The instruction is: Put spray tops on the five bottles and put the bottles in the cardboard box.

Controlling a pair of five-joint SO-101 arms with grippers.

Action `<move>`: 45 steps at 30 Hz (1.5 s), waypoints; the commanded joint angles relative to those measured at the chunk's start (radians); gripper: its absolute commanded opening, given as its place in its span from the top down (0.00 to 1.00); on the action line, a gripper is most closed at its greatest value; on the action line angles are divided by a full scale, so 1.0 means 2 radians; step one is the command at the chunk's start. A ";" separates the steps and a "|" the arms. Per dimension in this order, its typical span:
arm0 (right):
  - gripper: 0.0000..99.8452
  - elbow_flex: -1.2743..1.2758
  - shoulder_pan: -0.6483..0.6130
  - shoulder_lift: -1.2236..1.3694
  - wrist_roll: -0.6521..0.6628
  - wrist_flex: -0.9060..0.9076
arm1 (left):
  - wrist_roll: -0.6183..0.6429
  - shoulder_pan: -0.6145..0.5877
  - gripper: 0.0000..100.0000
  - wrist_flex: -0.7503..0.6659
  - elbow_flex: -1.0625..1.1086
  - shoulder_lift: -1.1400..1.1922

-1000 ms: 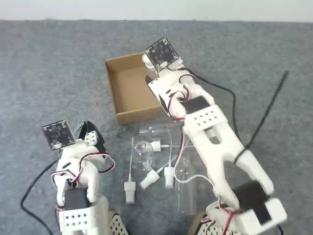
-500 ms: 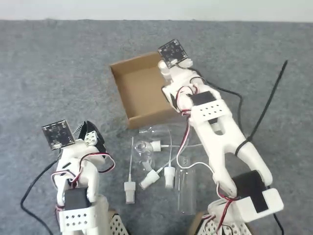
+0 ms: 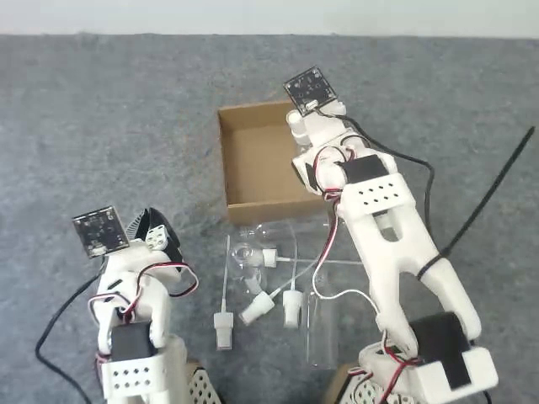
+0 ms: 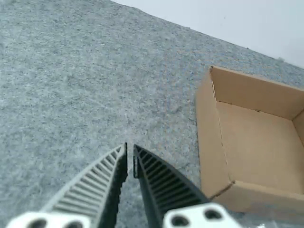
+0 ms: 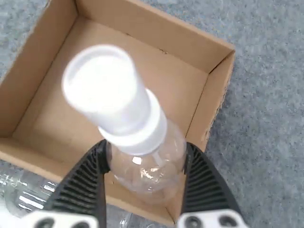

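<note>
My right gripper [image 5: 145, 152] is shut on a clear bottle [image 5: 147, 168] with a white spray top [image 5: 107, 92]. It holds the bottle upright over the near right corner of the open cardboard box [image 5: 118, 80]. In the high view the right arm [image 3: 375, 198] stretches to the right wall of the box [image 3: 253, 168]. Loose clear bottles [image 3: 247, 252] and white spray tops [image 3: 259, 307] with thin tubes lie on the carpet in front of the box. My left gripper [image 4: 130, 152] hovers shut over bare carpet left of the box [image 4: 209, 128], nothing in it.
Grey carpet covers the whole table. A larger clear bottle [image 3: 323, 330] lies near the right arm's base. A black cable [image 3: 493, 189] runs off to the right. Bare carpet stretches left of and behind the box.
The right arm has swung to the right with the bottle, and the cardboard box has slid right and turned square with it. The left arm has stayed still.
</note>
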 commanded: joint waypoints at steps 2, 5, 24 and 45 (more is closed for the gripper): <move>0.99 -0.030 -0.025 -0.039 -0.004 -0.014 | 0.000 -0.004 0.99 -0.001 -0.007 -0.007; 0.99 -0.031 -0.050 -0.039 -0.004 -0.040 | 0.000 -0.004 0.99 -0.001 -0.007 -0.007; 0.99 -0.143 -0.106 0.091 -0.087 -0.161 | 0.000 -0.004 0.99 -0.001 -0.007 -0.007; 0.99 -0.359 -0.109 0.325 -0.166 -0.162 | 0.000 -0.004 0.99 -0.001 -0.007 -0.007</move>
